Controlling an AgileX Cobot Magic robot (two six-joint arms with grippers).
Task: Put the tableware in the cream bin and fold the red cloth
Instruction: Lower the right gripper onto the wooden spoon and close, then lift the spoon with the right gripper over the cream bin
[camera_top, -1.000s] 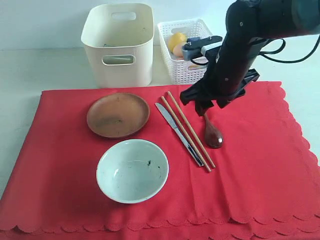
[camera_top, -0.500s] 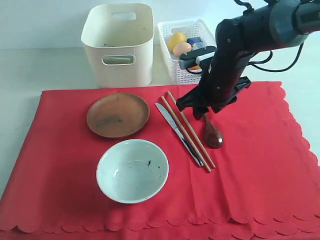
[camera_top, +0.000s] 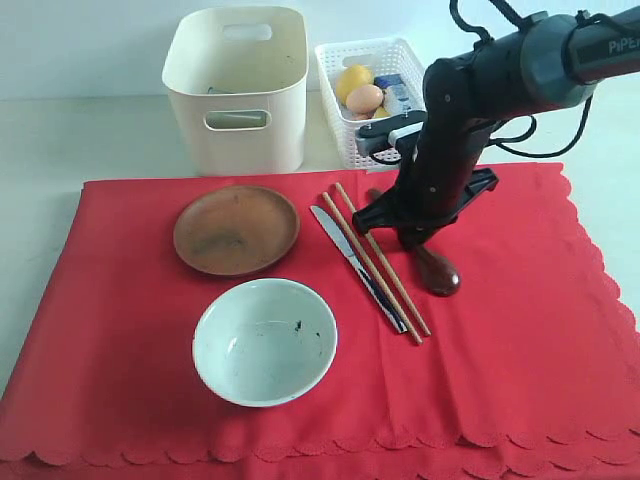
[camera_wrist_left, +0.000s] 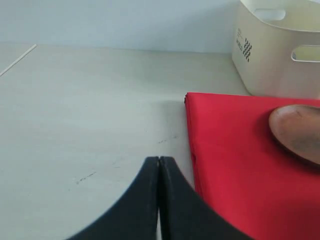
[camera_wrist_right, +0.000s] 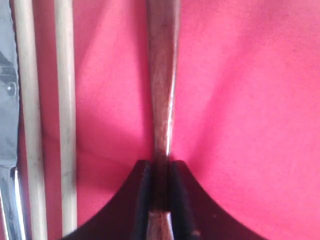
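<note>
The red cloth (camera_top: 520, 340) covers most of the table. On it lie the brown plate (camera_top: 236, 229), the pale bowl (camera_top: 265, 341), the knife (camera_top: 345, 250), the chopsticks (camera_top: 385, 270) and the dark wooden spoon (camera_top: 438, 273). My right gripper (camera_top: 412, 238) is down on the cloth, shut on the spoon's handle (camera_wrist_right: 162, 75), which runs between its fingers; the chopsticks (camera_wrist_right: 65, 100) lie beside it. The cream bin (camera_top: 238, 90) stands behind the plate. My left gripper (camera_wrist_left: 159, 160) is shut with nothing in it, over bare table beside the cloth's edge (camera_wrist_left: 230, 165).
A white lattice basket (camera_top: 345, 130) holding a lemon (camera_top: 352, 80) and other items stands to the right of the cream bin, just behind my right arm. Bare pale table lies left of the cloth (camera_wrist_left: 75, 110).
My right gripper came down onto the cloth and closed on the spoon's handle. The spoon's bowl shifted slightly to the right. The left gripper has not moved.
</note>
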